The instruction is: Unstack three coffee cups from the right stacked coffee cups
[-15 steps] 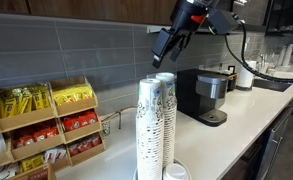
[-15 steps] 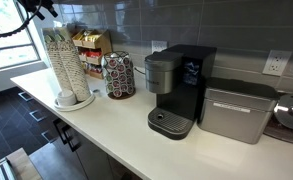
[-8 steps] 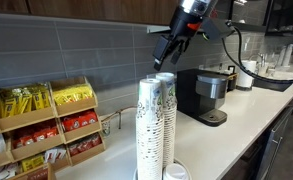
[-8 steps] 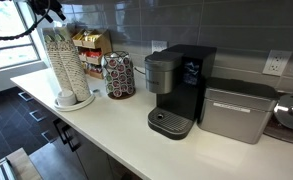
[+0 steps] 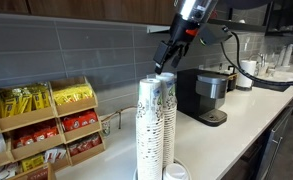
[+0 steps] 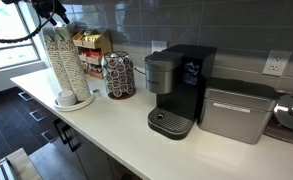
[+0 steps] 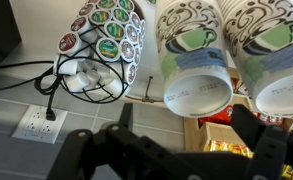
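Note:
Two tall columns of nested white paper cups stand side by side on a tray (image 6: 83, 102). The right stacked coffee cups (image 5: 166, 115) (image 6: 76, 60) have greenish print; in the wrist view (image 7: 191, 50) I see the column end-on. The twin column (image 5: 145, 125) (image 7: 271, 50) has the same print. My gripper (image 5: 164, 66) (image 6: 54, 14) (image 7: 186, 125) hangs just above the column tops, open and empty, its fingers spread to either side of the right column. A short stack of white lids sits on the tray by the columns.
A coffee-pod carousel (image 6: 118, 75) (image 7: 101, 40) stands beside the cups. A black coffee machine (image 6: 176, 90) (image 5: 204, 95) and a silver appliance (image 6: 236, 112) stand further along the counter. A wooden snack rack (image 5: 46, 120) (image 6: 91, 48) is against the wall.
My gripper has come down a little toward the tops of the cup columns. The cups have not moved.

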